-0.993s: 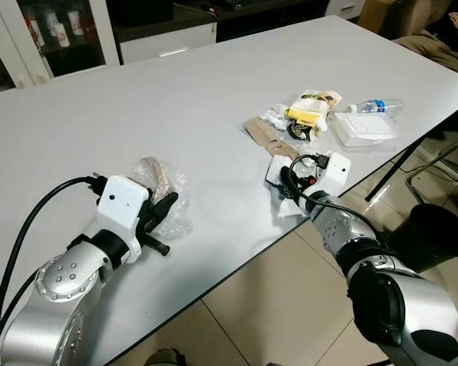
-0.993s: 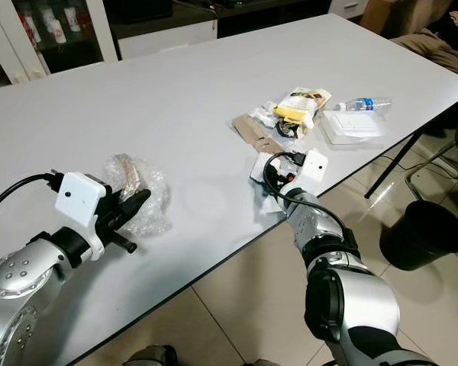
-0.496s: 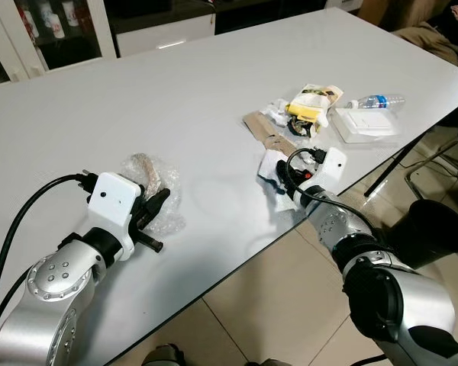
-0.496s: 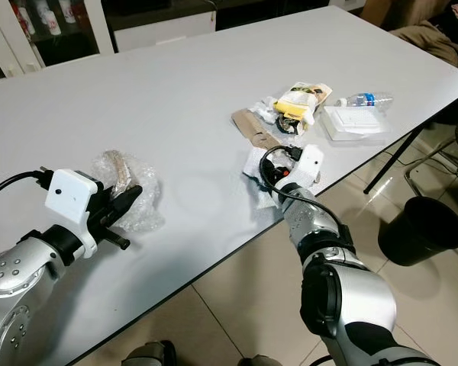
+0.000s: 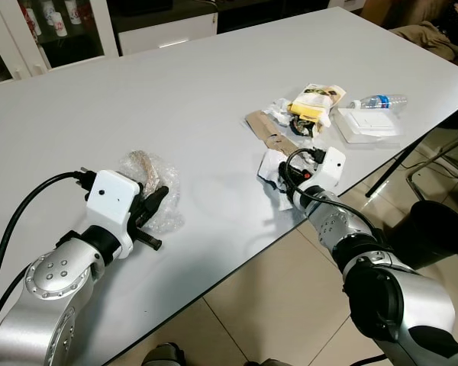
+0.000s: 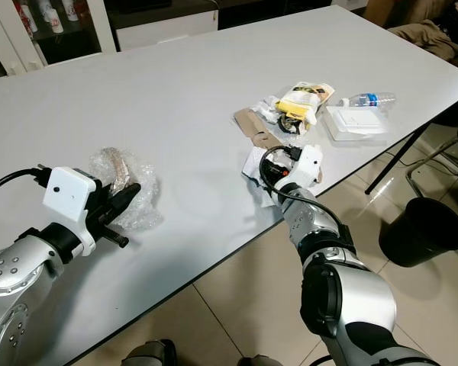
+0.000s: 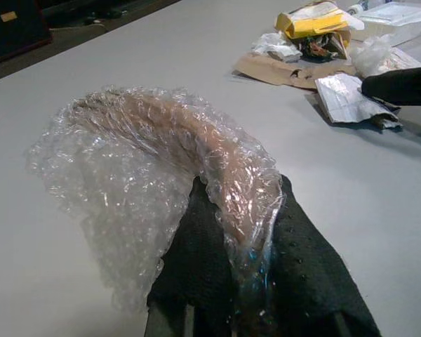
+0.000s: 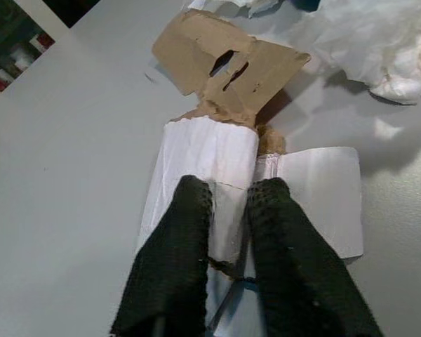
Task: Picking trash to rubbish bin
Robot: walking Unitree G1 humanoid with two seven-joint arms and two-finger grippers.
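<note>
A crumpled sheet of clear bubble wrap [image 5: 149,189] is held up just over the white table [image 5: 175,99] at front left. My left gripper [image 5: 154,210] is shut on its near edge; in the left wrist view the wrap [image 7: 161,182] is pinched between the black fingers [image 7: 309,281]. Near the table's right front edge lies folded white paper [image 5: 273,169]. My right gripper [image 8: 228,203] is shut on this white paper [image 8: 210,151], with a torn piece of brown cardboard [image 8: 228,60] just beyond it. A black rubbish bin [image 5: 435,232] stands on the floor to the right of the table.
Behind the white paper lie brown cardboard [image 5: 269,133], a yellow wrapper with crumpled tissue [image 5: 311,107], a white flat box [image 5: 366,123] and a plastic water bottle [image 5: 378,101]. Dark table legs [image 5: 393,164] stand by the bin. A glass cabinet [image 5: 46,30] stands behind the table.
The right gripper and its white paper have slid a little further onto the table. The left gripper has stayed on the bubble wrap. The camera shifted slightly.
</note>
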